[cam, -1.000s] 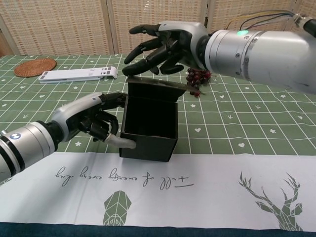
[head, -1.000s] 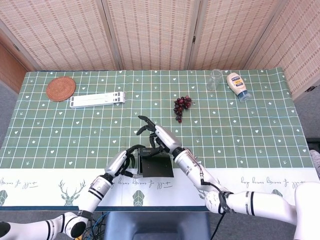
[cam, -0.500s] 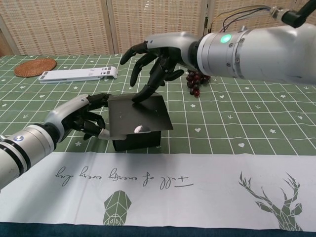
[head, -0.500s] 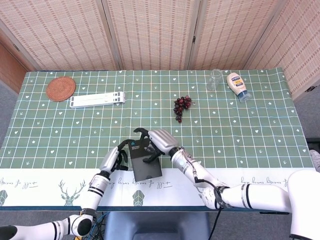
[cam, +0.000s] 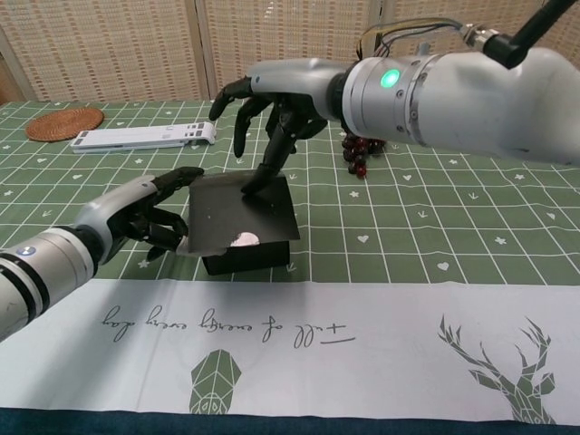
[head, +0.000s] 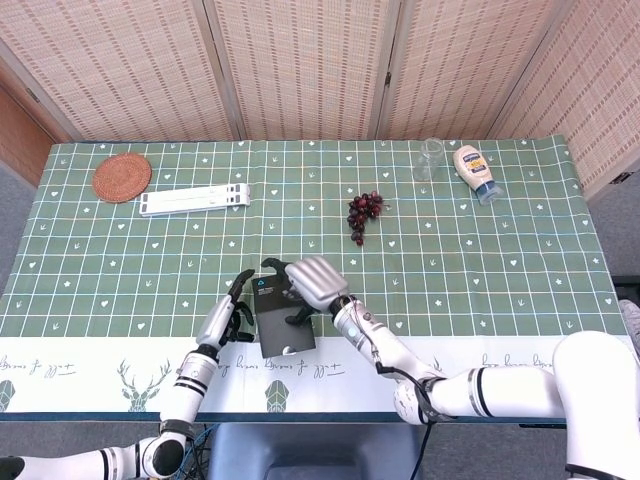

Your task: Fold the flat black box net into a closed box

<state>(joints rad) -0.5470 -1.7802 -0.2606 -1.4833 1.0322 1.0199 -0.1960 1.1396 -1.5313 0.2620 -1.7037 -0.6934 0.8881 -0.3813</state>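
Note:
The black box (cam: 246,256) stands near the table's front edge, its lid flap (cam: 237,213) folded down over the top and tilted slightly; in the head view the black box (head: 283,320) shows as a dark rectangle. My right hand (cam: 272,95) hovers over it with fingers spread, and one fingertip (cam: 253,184) presses on the lid's far part. My left hand (cam: 145,210) grips the box's left side, fingers at the lid's left edge. A pale spot shows at the lid's front edge. From above, my left hand (head: 228,318) and right hand (head: 308,282) flank the box.
Dark grapes (head: 364,212) lie behind the box. A white stand (head: 194,199) and a woven coaster (head: 122,177) sit at the back left. At the back right are a glass (head: 430,158) and a mayonnaise bottle (head: 476,172). The white table runner (cam: 362,335) marks the front edge.
The lid stood raised a second ago; my right hand has pushed it down flat over the box. The box has shifted slightly left, and my left hand stays at its left side.

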